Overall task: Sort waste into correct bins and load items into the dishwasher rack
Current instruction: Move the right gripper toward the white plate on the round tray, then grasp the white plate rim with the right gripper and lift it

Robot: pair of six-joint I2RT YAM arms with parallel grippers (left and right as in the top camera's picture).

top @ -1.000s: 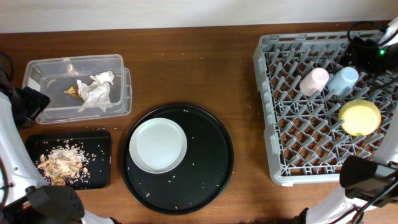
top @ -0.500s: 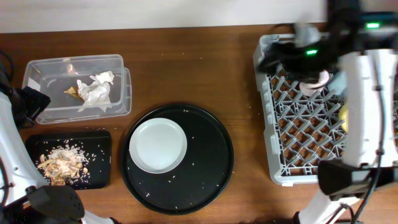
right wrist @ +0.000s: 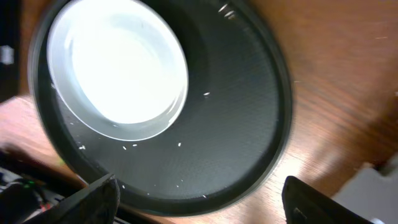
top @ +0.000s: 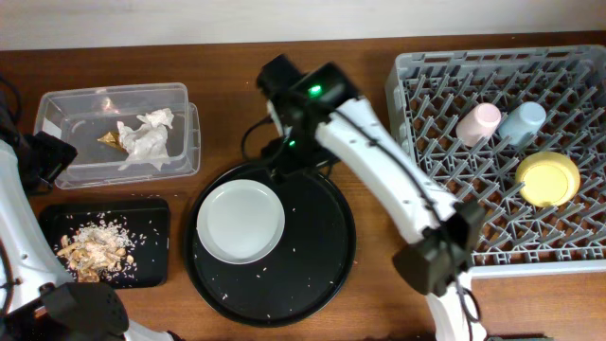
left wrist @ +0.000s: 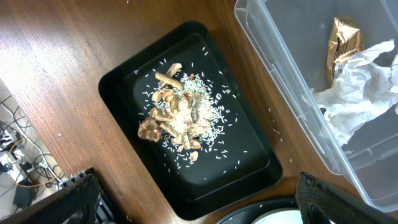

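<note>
The grey-white plate [top: 240, 221] lies on the left part of the large round black tray [top: 312, 265]; it also shows in the right wrist view [right wrist: 118, 68]. My right gripper [top: 288, 152] [right wrist: 199, 208] is open and empty, above the round tray's far edge, just behind the plate. The pink cup [top: 478, 123], blue cup [top: 522, 123] and yellow bowl [top: 547, 178] sit in the grey rack [top: 426, 189]. Tissue [top: 144, 137] [left wrist: 357, 87] and the gold wrapper [top: 111, 139] [left wrist: 345, 40] lie in the clear tub [top: 180, 114]. Food scraps [top: 90, 248] [left wrist: 174, 118] lie in the shallow black tray [top: 151, 227]. My left gripper [top: 45, 159] [left wrist: 199, 208] is open and empty above that tray.
Rice grains are scattered over the round black tray [right wrist: 236, 124]. The right arm reaches across the table from the front, between the round tray and the rack. Cables lie off the table's edge in the left wrist view [left wrist: 25, 168].
My right arm has swung left from the rack to above the round tray's far edge. The left arm has not moved.
</note>
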